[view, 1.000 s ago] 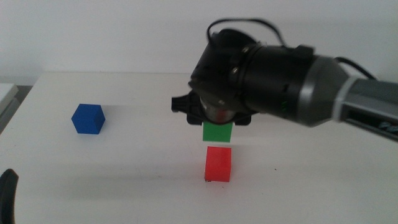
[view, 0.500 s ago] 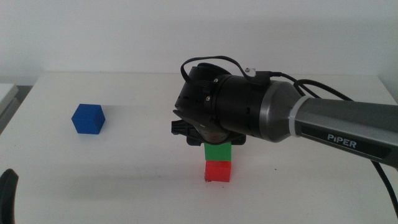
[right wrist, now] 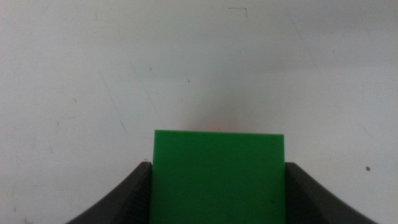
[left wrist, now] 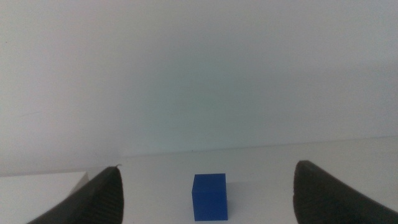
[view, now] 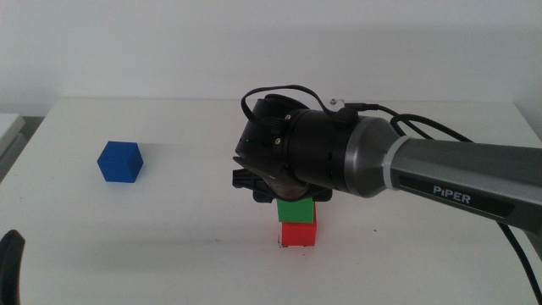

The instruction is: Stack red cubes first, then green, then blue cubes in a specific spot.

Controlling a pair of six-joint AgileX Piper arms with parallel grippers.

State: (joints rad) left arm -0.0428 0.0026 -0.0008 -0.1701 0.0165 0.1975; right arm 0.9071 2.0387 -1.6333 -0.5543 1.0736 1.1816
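Fingers on the right gripper (right wrist: pixel 217 186) are clamped on the small matte green cube (right wrist: pixel 217 177), one dark finger (right wrist: pixel 127 196) pressed flat against each side of it, so it fills the whole gap between them. From the middle view that green cube (view: pixel 296 210) sits right on top of the small matte bright-red cube (view: pixel 298 234), faces pretty much lined up, and the red one rests on the white counter (view: pixel 169 246). The big black wrist of the right arm (view: pixel 313 157) hangs directly over the pair and hides the green cube's top and the fingers themselves in that view, so the wrist camera is the only place you actually see the grip. Beyond the fingertips in the wrist view there's just bare counter and a tiny black pen-drawn corner mark (right wrist: pixel 239 10) well past the cube. A dark speck shows at the red cube's base in the middle view but it's too small to say what it is.

Left gripper (left wrist: pixel 205 193) waits at the near left edge of the counter, only a sliver of it (view: pixel 8 258) visible in the middle view. Its fingers are spread wide with nothing held. The small matte deep-blue cube (left wrist: pixel 209 196) sits out ahead of them, about centred between the two tips and not touching either. It's standing alone on the counter, well apart from the red-green pair (view: pixel 119 161).
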